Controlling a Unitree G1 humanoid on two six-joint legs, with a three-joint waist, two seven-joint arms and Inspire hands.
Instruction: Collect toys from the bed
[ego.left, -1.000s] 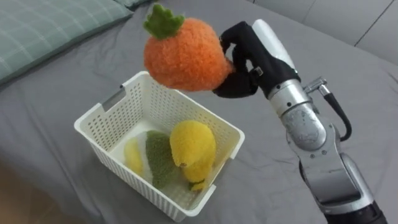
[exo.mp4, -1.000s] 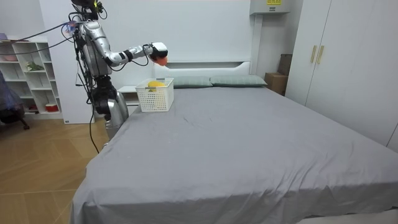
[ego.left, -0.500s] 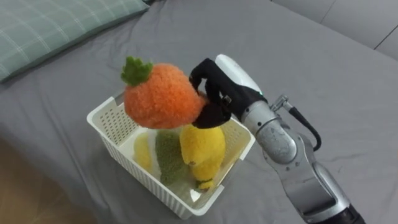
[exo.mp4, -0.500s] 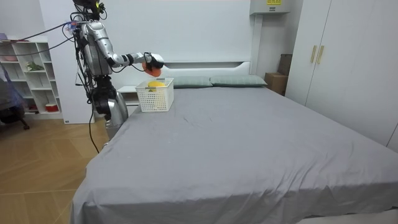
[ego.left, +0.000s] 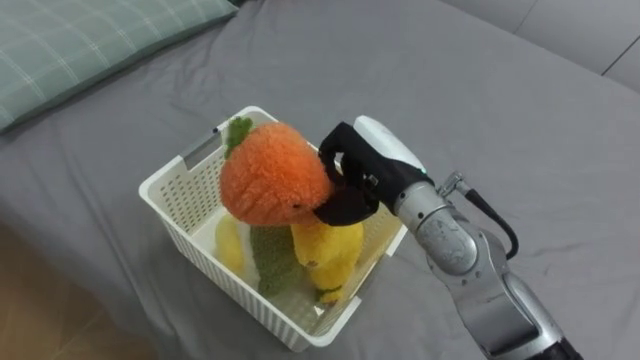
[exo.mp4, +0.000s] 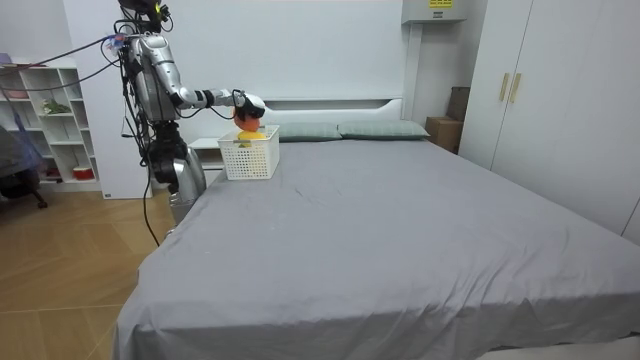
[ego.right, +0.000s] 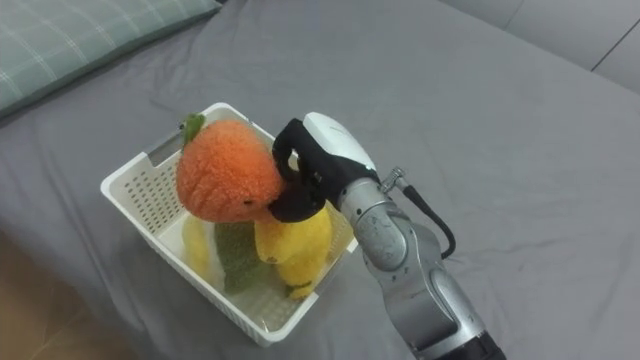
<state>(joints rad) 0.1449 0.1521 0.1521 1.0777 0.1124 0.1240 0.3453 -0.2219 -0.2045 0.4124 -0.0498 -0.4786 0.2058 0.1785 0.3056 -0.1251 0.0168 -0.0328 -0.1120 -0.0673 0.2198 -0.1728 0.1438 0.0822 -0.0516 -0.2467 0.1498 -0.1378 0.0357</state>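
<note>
An orange plush toy (ego.left: 272, 182) is held just over a white basket (ego.left: 178, 190) on the grey bed (ego.left: 500, 110), gripped by the curled fingers of the right hand (ego.left: 372, 165); a yellow toy (ego.left: 325, 250) and a green toy (ego.left: 272, 262) inside are partly hidden beneath it

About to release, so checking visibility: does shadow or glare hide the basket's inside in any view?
Left eye view: even light, no glare; the orange toy in the right hand covers part of the basket. Room view: evenly lit, basket's inside too far to read.
</note>
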